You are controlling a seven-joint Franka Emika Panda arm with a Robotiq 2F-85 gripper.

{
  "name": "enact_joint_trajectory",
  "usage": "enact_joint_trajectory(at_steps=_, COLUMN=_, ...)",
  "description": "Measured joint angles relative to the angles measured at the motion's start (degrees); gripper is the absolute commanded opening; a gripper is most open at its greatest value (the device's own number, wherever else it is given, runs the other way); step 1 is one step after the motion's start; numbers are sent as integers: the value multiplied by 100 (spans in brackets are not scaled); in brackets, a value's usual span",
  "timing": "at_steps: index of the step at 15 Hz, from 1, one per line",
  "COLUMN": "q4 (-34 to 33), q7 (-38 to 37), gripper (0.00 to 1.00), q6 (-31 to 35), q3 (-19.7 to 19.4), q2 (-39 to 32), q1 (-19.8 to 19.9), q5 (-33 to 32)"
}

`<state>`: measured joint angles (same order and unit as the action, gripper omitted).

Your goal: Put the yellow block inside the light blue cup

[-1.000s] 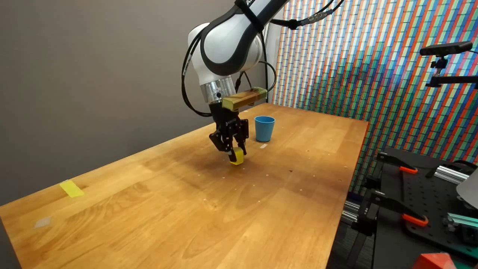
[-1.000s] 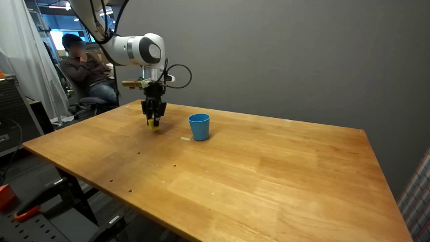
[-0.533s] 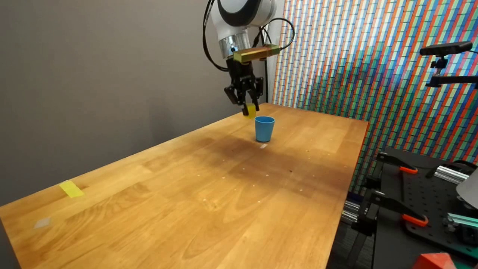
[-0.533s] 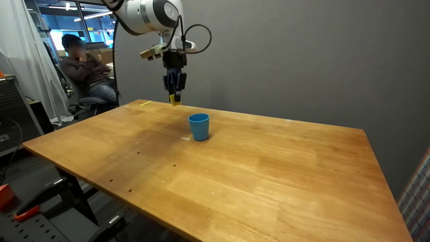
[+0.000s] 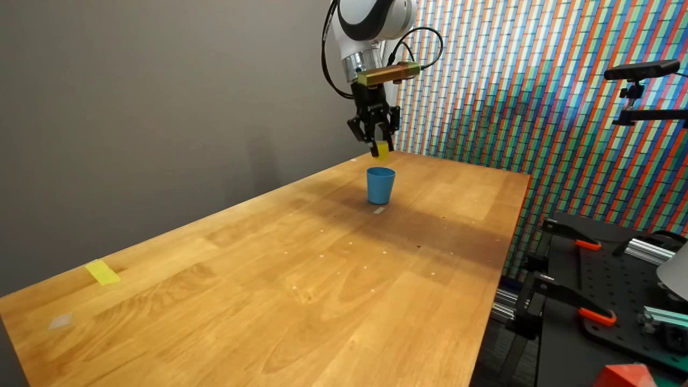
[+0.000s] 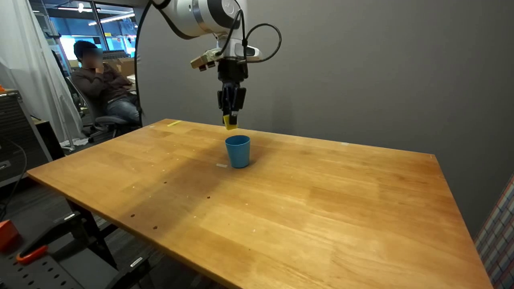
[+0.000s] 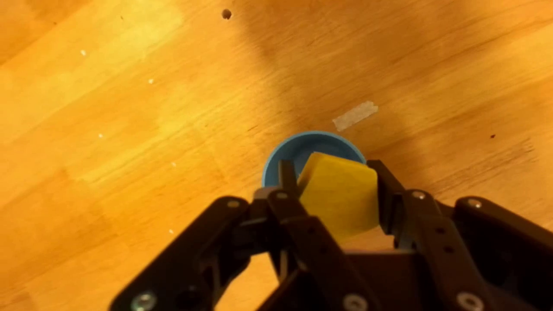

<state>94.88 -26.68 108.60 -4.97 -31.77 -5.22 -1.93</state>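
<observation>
- Your black two-fingered claw (image 5: 382, 148) clamps a chunky bright yellow block (image 7: 341, 194) in the air above the wooden bench (image 6: 353, 208).
- Beneath the block, in both exterior views, a round tapering light blue plastic cup (image 6: 239, 153) stands upright on the bench, a gap between them.
- In your wrist view, the block hides part of the cup's mouth.

Soft shadow (image 5: 424, 228) across tabletop (image 5: 301, 328)
</observation>
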Motion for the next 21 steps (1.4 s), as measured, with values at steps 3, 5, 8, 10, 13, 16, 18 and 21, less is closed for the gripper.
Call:
enact_joint_trajectory(at_steps=3, q4=-38, q7=4, gripper=19, q6=0, q3=0, q2=-116, q1=61, q5=0)
enact_joint_trajectory(at_steps=5, q4=-102, q7=8, gripper=19, q6=0, q3=4, q2=-202, q1=61, q5=0)
enact_joint_trajectory(at_steps=8, q4=-216, q7=12, gripper=76, q6=0, q3=6, q2=-320, q1=63, q5=0)
enact_joint_trajectory(at_steps=10, q4=-254, q7=12, gripper=90, q6=0, q3=4, q2=-366, q1=72, q5=0)
enact_joint_trajectory(at_steps=13, q4=-277, q7=19, gripper=100, q6=0, q3=2, q2=-369, q1=92, q5=0)
enact_joint_trajectory(at_steps=16, q4=-242, q7=251, gripper=100, q6=-8, q3=38, q2=-188, q1=82, q5=-3)
enact_joint_trajectory(at_steps=18, q4=-113, q7=625, gripper=100, q6=-14, q3=132, q2=168, q1=40, q5=-29)
enact_joint_trajectory(at_steps=21, q4=203, q7=1095, gripper=100, q6=-96, q3=338, q2=951, q1=-86, q5=-219)
